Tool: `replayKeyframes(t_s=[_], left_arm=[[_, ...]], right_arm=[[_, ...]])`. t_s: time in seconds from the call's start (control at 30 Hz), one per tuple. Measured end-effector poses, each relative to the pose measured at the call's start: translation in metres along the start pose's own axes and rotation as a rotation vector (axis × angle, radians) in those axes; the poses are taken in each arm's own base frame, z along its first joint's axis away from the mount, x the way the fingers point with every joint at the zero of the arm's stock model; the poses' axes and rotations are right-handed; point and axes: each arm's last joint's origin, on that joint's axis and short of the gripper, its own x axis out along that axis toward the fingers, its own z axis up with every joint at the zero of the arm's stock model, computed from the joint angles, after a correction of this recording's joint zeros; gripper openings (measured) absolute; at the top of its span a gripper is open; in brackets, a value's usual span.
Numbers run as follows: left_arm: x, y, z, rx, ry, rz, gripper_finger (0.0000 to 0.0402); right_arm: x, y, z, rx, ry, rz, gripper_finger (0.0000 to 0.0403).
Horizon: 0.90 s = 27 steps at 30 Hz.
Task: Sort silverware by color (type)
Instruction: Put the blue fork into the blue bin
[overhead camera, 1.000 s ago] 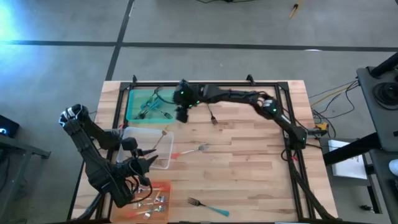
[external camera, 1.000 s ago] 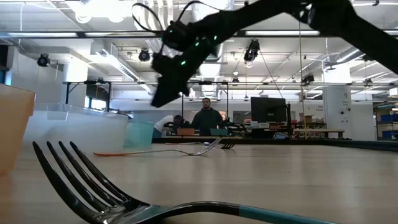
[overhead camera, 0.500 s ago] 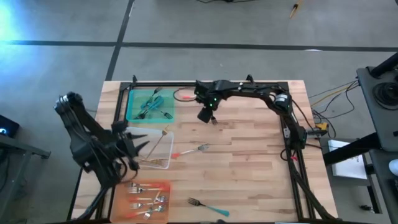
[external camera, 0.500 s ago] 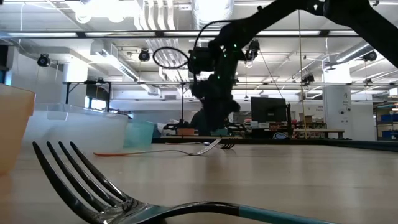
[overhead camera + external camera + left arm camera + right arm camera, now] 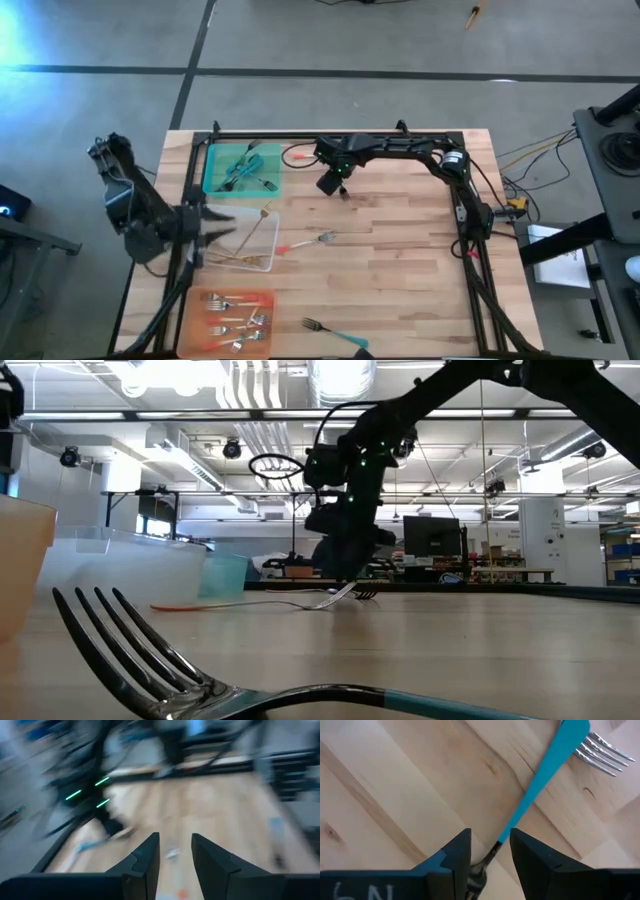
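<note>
Straddling the dark metal neck of a teal-handled fork (image 5: 540, 780), the right gripper (image 5: 490, 832) stands with its fingers apart on either side of it, not pinching it. This fork lies on the bare wood of the table (image 5: 400, 260) near the middle of the far edge. Silver tines show beside the far end of its handle.

Four loose forks lie on the table: this one, a red-handled fork (image 5: 300, 245) beside it, another near the middle, and a second teal fork (image 5: 340, 335) at the near edge. Three flat rectangular trays line the left edge: a green tray (image 5: 208, 170) with teal forks at the far corner, a clear tray (image 5: 240, 268) with thin gold ones, and an orange tray (image 5: 262, 300) with several red-handled ones; their exact numbers cannot be told.

A second ago the right gripper hung beside the green tray; it has since crossed to the loose fork. The left gripper (image 5: 175, 840) has drawn back from the orange tray to the left edge beside the clear tray, fingers parted and holding nothing.
</note>
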Motion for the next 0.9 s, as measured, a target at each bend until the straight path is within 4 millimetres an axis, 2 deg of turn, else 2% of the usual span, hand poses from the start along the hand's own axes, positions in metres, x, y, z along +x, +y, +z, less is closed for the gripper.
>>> replayKeyframes(t_s=[0.13,0.23,0.4,0.53,0.7,0.8,0.9], left_arm=[[0.004,-0.013,-0.003,0.106,-0.144,-0.254,0.0096],[0.005,-0.018,-0.005,0.156,-0.273,-0.355,0.0096],[0.008,-0.02,-0.007,0.239,-0.378,-0.262,0.0096],[0.009,-0.018,-0.004,0.101,-0.386,-0.156,0.0096],[0.015,-0.024,-0.009,-0.026,-0.343,-0.106,0.0096],[0.023,-0.033,-0.016,-0.106,-0.306,-0.086,0.0096],[0.034,-0.044,-0.027,-0.155,-0.264,-0.026,0.0096]], right_arm=[[0.003,-0.003,0.0,0.029,-0.019,-0.039,0.0133],[0.005,-0.007,-0.001,0.044,-0.022,-0.079,0.0135],[0.009,-0.009,-0.003,0.067,-0.028,-0.08,0.0135],[0.02,-0.011,-0.012,0.103,-0.005,-0.086,0.0133],[0.027,-0.012,-0.017,0.109,-0.01,-0.084,0.0123],[0.028,-0.012,-0.016,0.108,-0.025,-0.078,0.0099],[0.028,-0.011,-0.014,0.102,-0.04,-0.072,0.0052]])
